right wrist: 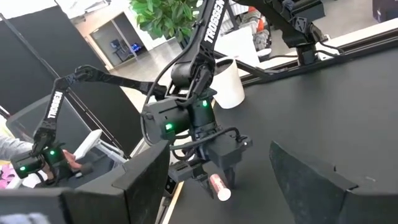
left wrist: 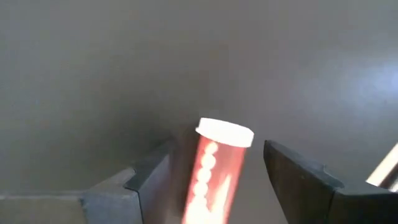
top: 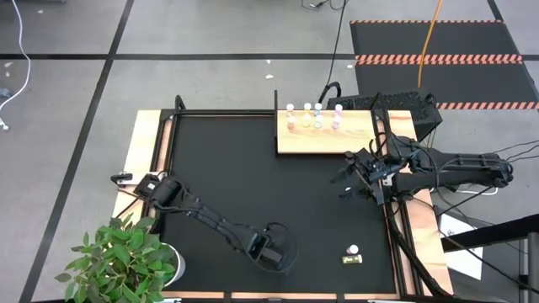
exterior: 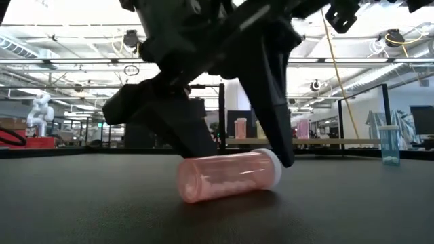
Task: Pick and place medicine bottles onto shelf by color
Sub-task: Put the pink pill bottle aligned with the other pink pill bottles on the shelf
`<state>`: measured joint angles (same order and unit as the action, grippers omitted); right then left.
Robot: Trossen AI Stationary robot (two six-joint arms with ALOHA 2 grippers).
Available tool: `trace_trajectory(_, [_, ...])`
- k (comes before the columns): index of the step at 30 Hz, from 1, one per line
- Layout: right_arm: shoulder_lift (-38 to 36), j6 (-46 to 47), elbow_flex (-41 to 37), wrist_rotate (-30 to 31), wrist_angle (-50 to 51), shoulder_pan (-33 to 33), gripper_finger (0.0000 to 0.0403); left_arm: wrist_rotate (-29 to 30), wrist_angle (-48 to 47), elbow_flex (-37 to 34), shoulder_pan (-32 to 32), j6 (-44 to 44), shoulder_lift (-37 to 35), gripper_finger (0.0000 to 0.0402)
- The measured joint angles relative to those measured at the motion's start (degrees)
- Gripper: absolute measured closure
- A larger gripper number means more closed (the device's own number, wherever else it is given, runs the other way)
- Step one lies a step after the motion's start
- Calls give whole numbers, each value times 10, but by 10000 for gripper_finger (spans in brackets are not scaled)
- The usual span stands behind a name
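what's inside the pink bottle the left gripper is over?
The translucent pink white-capped bottle lies on its side on the black mat, with small round pills visible inside. The left gripper, open, straddles it; the count is hidden.

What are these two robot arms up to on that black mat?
They are sorting little medicine bottles onto a wooden shelf, where several already stand in a row. The left pincer is down on the mat with its fingers open on either side of a red bottle lying on its side, not yet gripped. The right pincer waits open near the shelf. Another bottle stands near the mat's front edge.
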<state>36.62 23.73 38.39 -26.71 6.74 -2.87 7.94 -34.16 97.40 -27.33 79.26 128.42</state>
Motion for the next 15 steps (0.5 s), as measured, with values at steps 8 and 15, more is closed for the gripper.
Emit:
trace_trajectory(8, [-2,5,0,12,3,0,133,-13,-56,1,19,-17,-2,161])
trace_trajectory(15, [-7,6,0,30,18,0,133,-30,-64,1,34,-43,-2,173])
